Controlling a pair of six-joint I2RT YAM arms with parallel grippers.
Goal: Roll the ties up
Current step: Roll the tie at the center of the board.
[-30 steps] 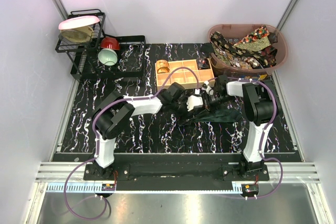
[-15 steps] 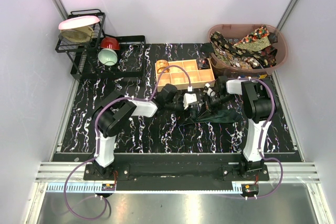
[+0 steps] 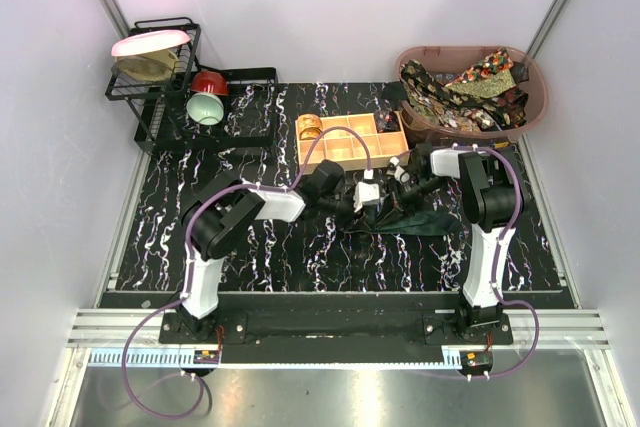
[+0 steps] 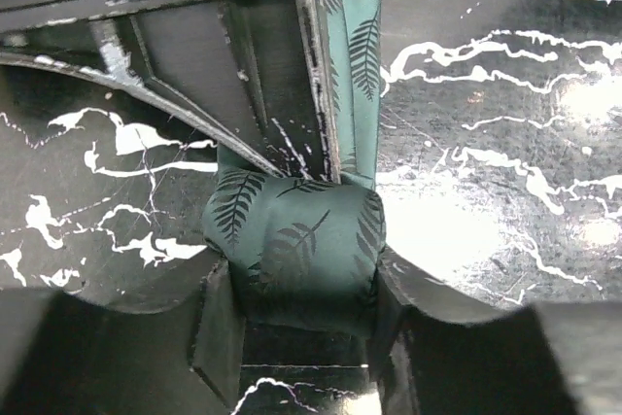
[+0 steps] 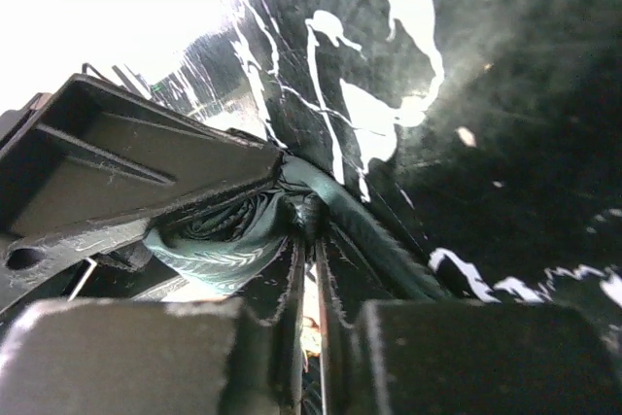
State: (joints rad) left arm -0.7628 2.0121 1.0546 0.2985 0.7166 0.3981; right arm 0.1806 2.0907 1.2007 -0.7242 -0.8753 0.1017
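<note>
Fingers (image 4: 209,337) of the left hand (image 4: 301,303) now clasp the rolled end of the green tie (image 4: 296,250) in the middle of the surface (image 4: 505,182); half a second ago they stood wide apart. The tie's loose strip runs off ahead. The right hand (image 5: 309,240), fingers all but together, sits against the fabric as before.

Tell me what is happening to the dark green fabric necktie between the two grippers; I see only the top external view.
Observer: In the left wrist view, one end of the dark green fabric necktie is wound into a roll.
Operator: Give me the left gripper's hold.
Observer: The left gripper has its jaws against both sides of that roll.
Operator: Now the right gripper.
Observer: In the right wrist view, the right gripper has its jaws almost shut, only a slit between them.
</note>
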